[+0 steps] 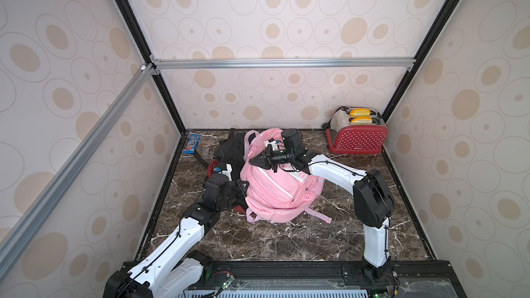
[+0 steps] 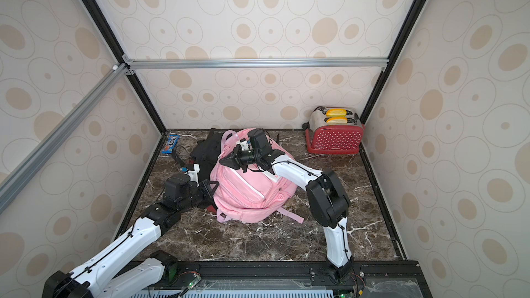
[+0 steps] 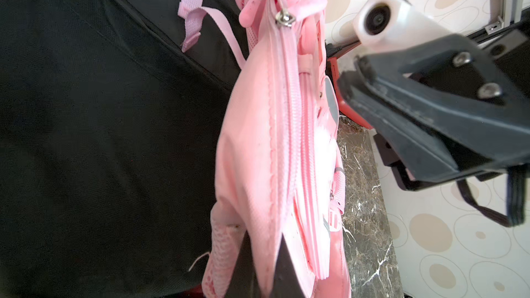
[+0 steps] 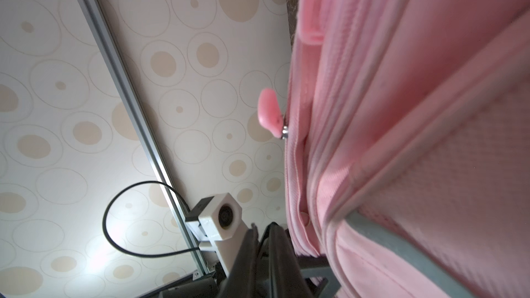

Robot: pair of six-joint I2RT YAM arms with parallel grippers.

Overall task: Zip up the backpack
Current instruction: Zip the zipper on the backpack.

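Observation:
A pink backpack [image 1: 275, 193] [image 2: 243, 193] lies in the middle of the marble table, partly on a black bag. My left gripper [image 1: 243, 189] [image 3: 265, 239] is at its left edge, shut on a fold of the pink fabric [image 3: 249, 139]. My right gripper [image 1: 252, 161] [image 4: 262, 226] hovers over the upper part of the backpack, its jaws a narrow slit apart with nothing between them. The zipper's metal slider [image 3: 285, 20] and pink pull tab [image 4: 268, 111] sit at the end of a closed run of zipper teeth [image 3: 289, 124], apart from both grippers.
A black bag [image 1: 232, 150] lies under and left of the backpack, with a strap trailing left. A red toaster [image 1: 357, 136] holding two buns stands at the back right. A blue candy packet [image 1: 192, 144] lies at the back left corner. Walls enclose three sides.

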